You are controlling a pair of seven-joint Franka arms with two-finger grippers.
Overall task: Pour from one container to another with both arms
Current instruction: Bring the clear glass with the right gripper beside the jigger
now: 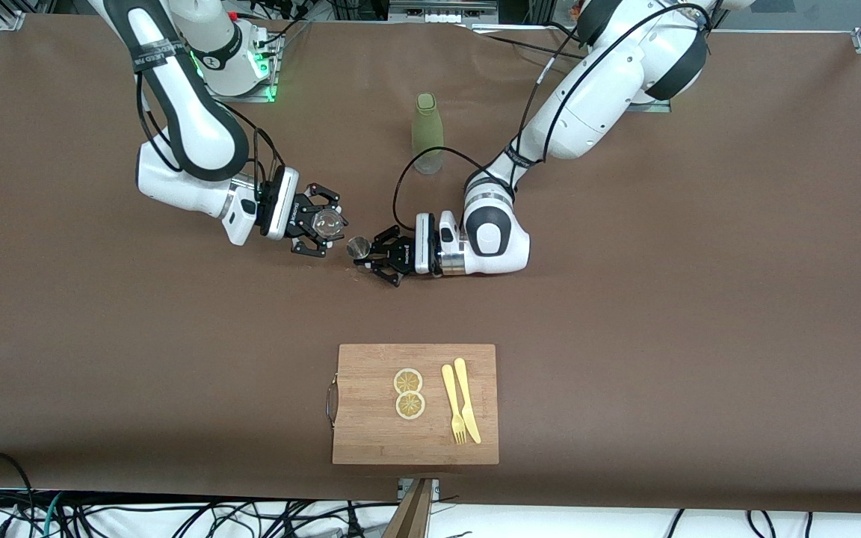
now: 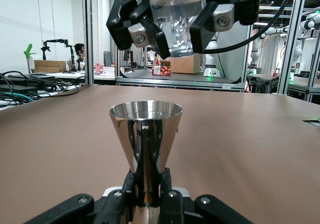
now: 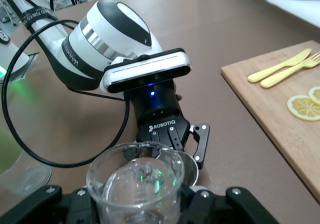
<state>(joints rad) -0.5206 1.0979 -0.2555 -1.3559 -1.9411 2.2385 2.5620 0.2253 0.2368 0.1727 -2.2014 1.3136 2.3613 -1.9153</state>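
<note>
The right arm (image 1: 176,104) comes down from its base at the top of the front view and bends low over the brown table (image 1: 699,299). Its right gripper (image 1: 323,222) has its fingers pinched on a clear plastic cup (image 1: 328,220), held up in the air and tipped toward the middle of the table. In the right wrist view the clear cup (image 3: 136,184) shows its open mouth, with glints of something clear inside.

Just beside it, the left gripper (image 1: 368,258) has its fingers pressed tight on the stem of a shiny metal jigger (image 1: 359,247), a cone-shaped measuring cup standing upright with its open mouth upward. In the left wrist view the jigger (image 2: 145,134) rises straight from between the fingertips, and the cup (image 2: 172,19) hangs above it in the right gripper (image 2: 175,29), cup rim and jigger rim near but apart.

A pale green bottle (image 1: 427,133) stands upright on the table, farther from the front camera than both grippers. The left arm (image 1: 595,97) reaches in from its own end.

Nearest the front camera lies a wooden cutting board (image 1: 371,433) bearing two lemon slices (image 1: 409,393), a yellow fork (image 1: 452,403) and a yellow knife (image 1: 467,400) side by side
</note>
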